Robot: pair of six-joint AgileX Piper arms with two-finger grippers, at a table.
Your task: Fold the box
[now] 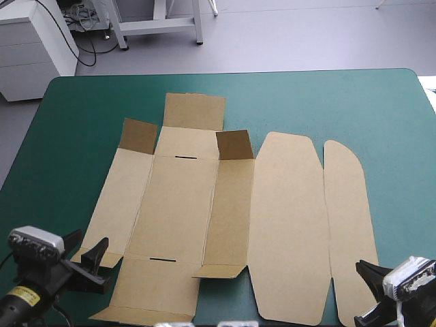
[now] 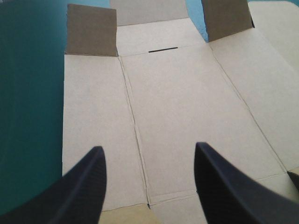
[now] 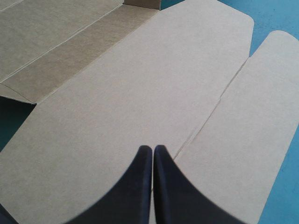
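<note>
While the box (image 1: 184, 204) lies spread almost flat across the middle of the teal-green cover (image 1: 68, 136), both grippers are held well above the table at the table's near edge, one at each near corner of the board. The left gripper (image 1: 101, 262) is at the box's near-left corner with its black fingers standing well apart; in its wrist view the left gripper (image 2: 149, 147) hangs over the near end of the box (image 2: 177, 102), one finger above the left side panel and the other above the centre panel. The right gripper (image 1: 368, 293) is at the near-right corner, and in its wrist view the right gripper (image 3: 153, 148) has its fingers pressed together in one point, directly over the crease between the two rightmost panels of the box (image 3: 140, 84); the tips are clear of the board. Farther in, the centre panel has a short dark slit (image 1: 159, 259) near its near fold and another slit (image 1: 185, 157) at its far fold. To the right lie the wide lid panel (image 1: 286, 225) and the narrow strip (image 1: 347, 225), both flat with rounded ends. At the far end, two small corner tabs (image 1: 235, 144) stand tilted up, and the far flap (image 1: 195, 111) lies flat beyond them.
</note>
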